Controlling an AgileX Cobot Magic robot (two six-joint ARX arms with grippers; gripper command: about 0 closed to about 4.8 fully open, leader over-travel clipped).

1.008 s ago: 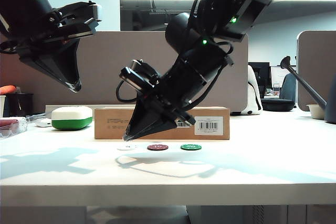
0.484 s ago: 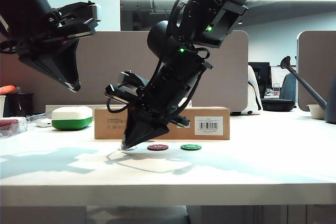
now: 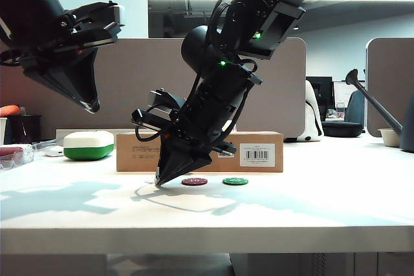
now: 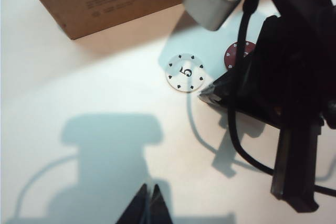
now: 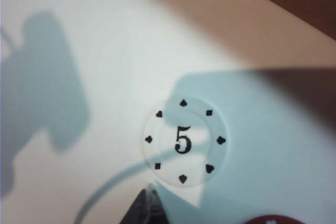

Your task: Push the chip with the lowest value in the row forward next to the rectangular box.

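Right claw: your right claw [image 3: 158, 182] is down at the white counter [image 3: 310, 205], fingers pressed together on nothing, its tip just beside the near edge of the small flat round white poker chip marked "5" [image 5: 182, 141].
Left claw: your left claw [image 3: 92, 106] hangs high over the left side of the counter, well apart from the chips; in its wrist view the fingertips [image 4: 148, 203] meet, clenched and empty.
White chip: it lies flat on the counter at the left end of the row, near the long, low brown cardboard box [image 3: 259, 150] but with bare counter between them.
Row: you see the dark red round chip [image 3: 195, 181] just right of the right claw's tip, and the green round chip [image 3: 235, 181] right of that.
Box: it stands behind the chips, its white barcode label [image 3: 257, 155] facing you.
Beyond: a white-and-green rounded case [image 3: 88, 145] sits left of the box.
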